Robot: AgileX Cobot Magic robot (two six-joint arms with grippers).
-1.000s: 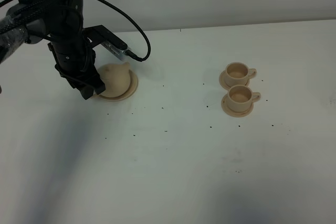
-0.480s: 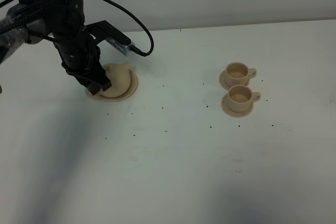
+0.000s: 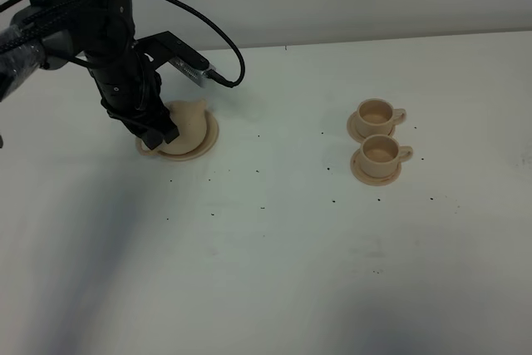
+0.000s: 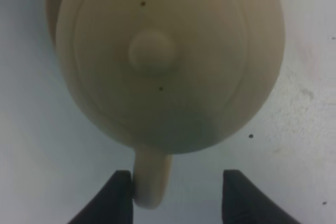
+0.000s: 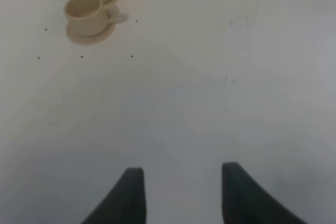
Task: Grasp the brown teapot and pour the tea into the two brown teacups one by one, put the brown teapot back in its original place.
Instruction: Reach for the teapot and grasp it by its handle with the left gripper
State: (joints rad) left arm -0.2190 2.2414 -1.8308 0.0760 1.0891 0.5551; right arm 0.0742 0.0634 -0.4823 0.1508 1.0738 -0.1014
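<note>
The left arm (image 3: 100, 47) angles steeply downward. The left end effector (image 4: 178, 195) points down with its jaws spread. The right end effector (image 5: 184, 188) has its jaws spread and grips nothing.

Smooth, matt tan ceramic on teapot (image 4: 168, 61) and cups (image 3: 375, 112) (image 3: 381, 152), faint sheen at most. White, smooth, matt table (image 3: 291, 272), flecked with dark specks. Matt black, plastic-looking left gripper (image 4: 177, 176) and right gripper (image 5: 182, 172), dull all over.

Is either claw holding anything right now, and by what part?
Nothing: the left gripper, jaws open, straddles the handle of the squat tan ceramic teapot.
</note>
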